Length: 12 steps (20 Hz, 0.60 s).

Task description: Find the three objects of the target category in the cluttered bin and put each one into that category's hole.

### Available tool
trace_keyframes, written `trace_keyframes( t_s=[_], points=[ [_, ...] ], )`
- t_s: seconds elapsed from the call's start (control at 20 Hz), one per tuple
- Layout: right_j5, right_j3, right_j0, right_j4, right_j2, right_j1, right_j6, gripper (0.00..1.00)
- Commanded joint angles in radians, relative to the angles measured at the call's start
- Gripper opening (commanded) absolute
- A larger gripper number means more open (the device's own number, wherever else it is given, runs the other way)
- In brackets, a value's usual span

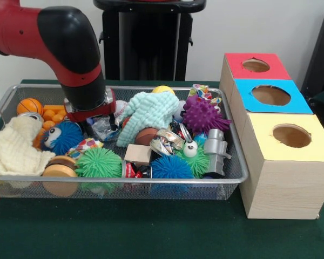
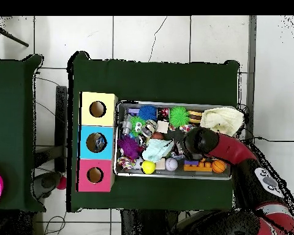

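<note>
The wire mesh bin (image 1: 151,182) holds several toys: a purple spiky ball (image 1: 201,115), a green spiky ball (image 1: 99,163), a blue spiky ball (image 1: 171,167), a blue fuzzy ball with eyes (image 1: 62,136) and a mint cloth (image 1: 148,114). My gripper (image 1: 94,125) reaches down into the bin's left part, between the fuzzy ball and the mint cloth; the clutter hides its tips. In the overhead view the arm (image 2: 201,142) covers it. The hole (image 1: 270,95) in the blue panel is the middle one of the wooden box, right of the bin, and shows in the overhead view (image 2: 96,142).
A cream cloth (image 1: 16,145) hangs over the bin's left end. A small basketball (image 1: 29,106), a wooden block (image 1: 138,154) and a grey plastic piece (image 1: 216,148) also lie inside. The red hole (image 1: 256,65) and yellow hole (image 1: 291,136) flank the blue one.
</note>
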State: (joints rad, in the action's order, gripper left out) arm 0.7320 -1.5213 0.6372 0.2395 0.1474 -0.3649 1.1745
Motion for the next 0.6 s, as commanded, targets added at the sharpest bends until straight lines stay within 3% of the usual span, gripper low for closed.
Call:
trace_keyframes(
  t_s=[0.05, 0.4, 0.6],
  points=[
    [0.096, -0.129, 0.023, -0.059, 0.082, 0.087, 0.086, 1.00],
    [0.068, -0.147, 0.034, -0.084, 0.091, 0.089, 0.091, 1.00],
    [0.076, -0.136, 0.018, -0.059, 0.080, 0.078, 0.063, 1.00]
  ],
)
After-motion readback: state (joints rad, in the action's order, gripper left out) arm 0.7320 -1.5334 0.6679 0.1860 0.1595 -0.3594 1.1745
